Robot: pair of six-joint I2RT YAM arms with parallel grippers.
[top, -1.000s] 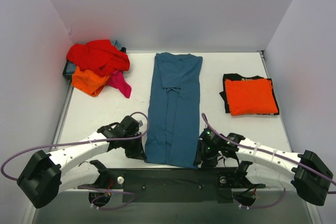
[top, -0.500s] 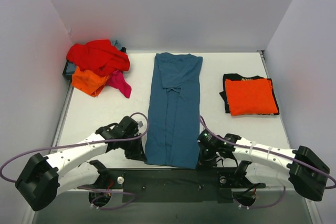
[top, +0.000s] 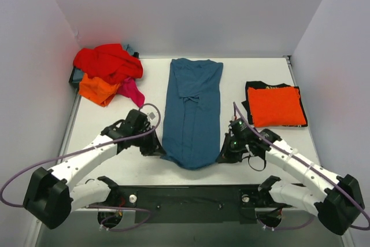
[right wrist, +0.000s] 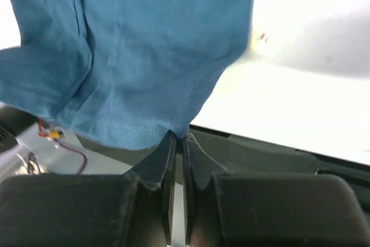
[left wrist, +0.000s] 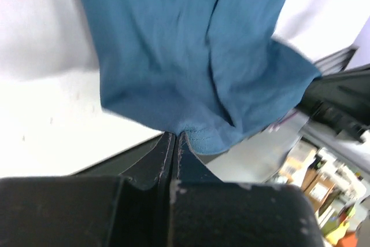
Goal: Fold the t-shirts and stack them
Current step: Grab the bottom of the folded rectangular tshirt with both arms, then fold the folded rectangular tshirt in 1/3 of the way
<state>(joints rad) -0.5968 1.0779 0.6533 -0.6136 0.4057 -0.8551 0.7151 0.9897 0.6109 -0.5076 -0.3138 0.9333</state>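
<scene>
The teal blue t-shirt [top: 193, 114], folded into a long strip, lies down the middle of the table. Its near hem is lifted off the table. My left gripper [top: 157, 150] is shut on the hem's left corner, seen in the left wrist view [left wrist: 176, 133]. My right gripper [top: 224, 155] is shut on the hem's right corner, seen in the right wrist view [right wrist: 179, 136]. A folded orange t-shirt [top: 276, 106] lies on a folded black t-shirt [top: 250, 89] at the right. Red [top: 107, 62], orange [top: 96, 89] and magenta pink [top: 133, 91] t-shirts lie crumpled at the back left.
White walls close the table on the left, back and right. A black mounting bar [top: 191, 196] runs along the near edge between the arm bases. A dark blue item [top: 76, 76] shows under the crumpled pile.
Both grippers have moved away from the near edge toward the back, carrying the teal shirt's near hem up and forward. The strip looks shorter and its near end is bunched.
</scene>
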